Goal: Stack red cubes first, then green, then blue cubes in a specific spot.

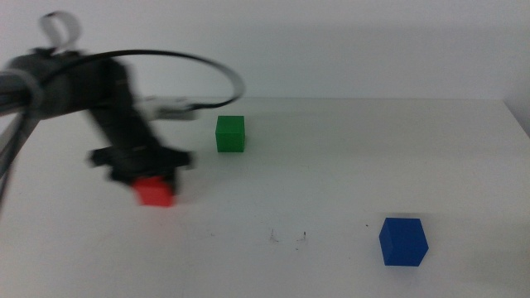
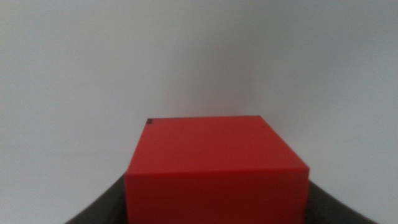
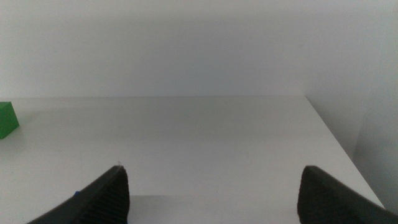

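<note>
red cube [image 1: 155, 193]: clamped between the left gripper [image 1: 149, 178] jaws at the table's left side, maybe just off the surface.
right gripper [image 3: 211, 193]: parked out of the middle view, jaws spread, nothing held.
green cube [image 1: 230, 133]: far centre.
blue cube [image 1: 403, 241]: near right.
specks [image 1: 286, 237]: near centre, bare.
risk: red could get dropped off-mark if released early, so later cubes would stack crooked.

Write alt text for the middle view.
The left gripper, reaching in from the left and motion-blurred, holds the red cube over a white table. A green cube sits farther back; a blue cube sits near the front right.
</note>
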Controlling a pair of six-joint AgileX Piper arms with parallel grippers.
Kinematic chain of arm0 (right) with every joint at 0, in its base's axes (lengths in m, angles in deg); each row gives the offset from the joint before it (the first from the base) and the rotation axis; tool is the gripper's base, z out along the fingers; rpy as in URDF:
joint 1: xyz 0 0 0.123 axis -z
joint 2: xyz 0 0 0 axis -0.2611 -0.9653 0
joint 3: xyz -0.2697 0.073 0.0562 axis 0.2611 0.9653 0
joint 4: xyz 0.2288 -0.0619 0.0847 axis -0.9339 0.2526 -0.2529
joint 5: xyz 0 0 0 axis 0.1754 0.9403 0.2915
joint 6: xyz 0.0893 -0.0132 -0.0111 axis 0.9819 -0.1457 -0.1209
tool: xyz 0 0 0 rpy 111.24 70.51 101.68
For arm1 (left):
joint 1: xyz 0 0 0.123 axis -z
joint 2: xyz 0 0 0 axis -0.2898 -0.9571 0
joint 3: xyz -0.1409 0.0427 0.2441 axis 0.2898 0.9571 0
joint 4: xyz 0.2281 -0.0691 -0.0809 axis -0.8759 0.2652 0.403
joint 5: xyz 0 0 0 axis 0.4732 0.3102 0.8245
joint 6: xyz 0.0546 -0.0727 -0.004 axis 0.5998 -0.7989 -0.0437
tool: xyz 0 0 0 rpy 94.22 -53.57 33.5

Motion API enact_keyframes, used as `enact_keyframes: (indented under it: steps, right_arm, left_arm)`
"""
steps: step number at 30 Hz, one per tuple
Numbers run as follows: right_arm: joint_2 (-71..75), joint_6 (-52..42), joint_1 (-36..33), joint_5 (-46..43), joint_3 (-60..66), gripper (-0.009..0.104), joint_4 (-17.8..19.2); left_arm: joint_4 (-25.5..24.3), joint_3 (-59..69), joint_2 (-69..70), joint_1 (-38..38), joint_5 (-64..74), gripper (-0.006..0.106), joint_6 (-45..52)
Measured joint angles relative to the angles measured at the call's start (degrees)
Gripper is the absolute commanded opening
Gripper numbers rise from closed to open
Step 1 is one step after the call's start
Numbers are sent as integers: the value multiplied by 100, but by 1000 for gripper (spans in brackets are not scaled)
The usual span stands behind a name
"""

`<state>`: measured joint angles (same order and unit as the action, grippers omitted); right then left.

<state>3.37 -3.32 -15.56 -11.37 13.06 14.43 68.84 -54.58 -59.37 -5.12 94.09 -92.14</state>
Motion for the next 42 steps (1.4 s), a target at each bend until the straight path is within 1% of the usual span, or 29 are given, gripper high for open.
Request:
enact_keyframes:
  steps: [1,4,6,7,10,13,17,31,34,37,38,39,41,42]
  right_arm:
    - [0,0,0,0,0,92,0]
    - [0,0,0,0,0,92,0]
    - [0,0,0,0,0,92,0]
    - [0,0,0,0,0,92,0]
    - [0,0,0,0,0,92,0]
    - [0,0,0,0,0,92,0]
    - [0,0,0,0,0,92,0]
    - [0,0,0,0,0,92,0]
    - [0,0,0,0,0,92,0]
    - [0,0,0,0,0,92,0]
    - [0,0,0,0,0,92,0]
    - [0,0,0,0,0,92,0]
    - [0,0,0,0,0,92,0]
    - [0,0,0,0,0,92,0]
  left_arm:
    - [-65,-148,28,321,117,11,-325]
    - [-85,-746,-23,1283,349,4,-1208]
    - [-72,-1147,-198,1771,433,4,-1684]
    - [-72,-1583,-480,2179,488,4,-2132]
    - [-72,-2151,-969,2531,660,4,-2528]
    - [-83,-2598,-1401,2710,907,4,-2776]
    - [-83,-2789,-1708,2749,1063,4,-2937]
    - [-6,-2534,-1758,2758,1162,6,-3082]
    - [13,-2534,-1750,2758,1151,14,-3110]
    - [33,-2534,-1750,2758,1141,29,-3149]
    - [33,-2534,-1750,2758,1141,38,-3170]
    - [33,-2534,-1750,2758,1141,61,-3181]
    - [33,-2532,-1750,2758,1141,78,-3181]
    - [33,-2521,-1763,2758,1141,84,-3150]
